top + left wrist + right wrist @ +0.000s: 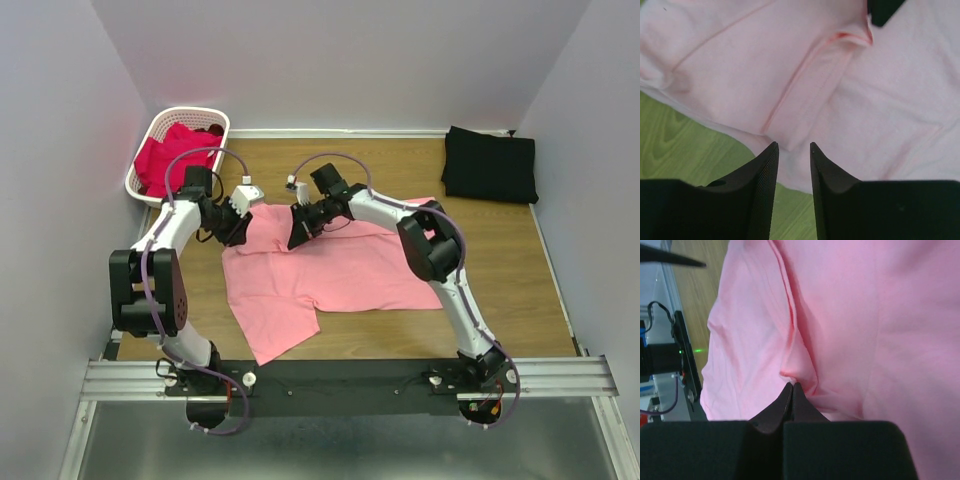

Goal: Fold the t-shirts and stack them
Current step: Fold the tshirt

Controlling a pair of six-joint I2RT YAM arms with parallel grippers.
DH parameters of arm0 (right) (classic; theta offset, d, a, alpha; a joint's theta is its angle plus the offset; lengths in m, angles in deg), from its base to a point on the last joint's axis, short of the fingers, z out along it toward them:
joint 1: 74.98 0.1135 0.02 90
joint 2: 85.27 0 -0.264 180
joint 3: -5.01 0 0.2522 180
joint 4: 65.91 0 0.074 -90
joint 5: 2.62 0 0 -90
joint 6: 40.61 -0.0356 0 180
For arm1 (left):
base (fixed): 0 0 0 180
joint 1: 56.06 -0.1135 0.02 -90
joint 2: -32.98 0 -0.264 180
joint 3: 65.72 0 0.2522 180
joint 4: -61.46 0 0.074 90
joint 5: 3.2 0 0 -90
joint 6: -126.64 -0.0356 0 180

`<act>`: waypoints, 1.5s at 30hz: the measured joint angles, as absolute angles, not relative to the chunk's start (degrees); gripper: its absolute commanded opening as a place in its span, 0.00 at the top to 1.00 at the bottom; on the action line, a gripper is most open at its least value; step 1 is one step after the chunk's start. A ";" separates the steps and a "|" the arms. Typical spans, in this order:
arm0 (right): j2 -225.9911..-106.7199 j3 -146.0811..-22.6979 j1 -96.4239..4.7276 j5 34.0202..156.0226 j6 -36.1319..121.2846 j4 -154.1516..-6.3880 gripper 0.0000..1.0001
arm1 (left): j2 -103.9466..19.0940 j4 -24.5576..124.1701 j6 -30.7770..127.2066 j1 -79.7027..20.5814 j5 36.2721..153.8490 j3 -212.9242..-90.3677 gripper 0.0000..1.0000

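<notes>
The salmon-pink t-shirt looks to be partly folded, its upper side already turned in. It lies spread nearly flat in the middle of the bench, one sleeve pointing toward the lower left of the top view, and both arms are at its upper edge.

The right fingers are pressed together. The cloth puckers into a ridge that runs right to their tips, so they appear to pinch a small fold near the collar. The left fingers stand apart with a narrow gap and nothing between them. A hemmed flap of pink cloth lies just beyond their tips, with bare bench at the lower left of that wrist view.

The next move probably calls for the left fingers to slide onto that flap and close after the right ones let go.

Both arms reach up the frame with elbows bowed outward and wrists turned toward each other. The left is at the shirt's upper-left corner, the right nearer the middle of the edge.

The black t-shirt looks folded at the upper right, well apart. The magenta-red t-shirts sit heaped in the white basket at the upper left, so most of the task remains.
</notes>
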State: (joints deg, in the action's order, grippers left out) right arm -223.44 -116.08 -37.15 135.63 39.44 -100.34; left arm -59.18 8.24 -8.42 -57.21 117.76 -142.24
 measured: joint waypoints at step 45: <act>-206.77 -115.41 -65.08 116.18 58.06 -117.43 0.59 | -70.28 15.08 10.57 -60.09 116.71 -159.75 0.46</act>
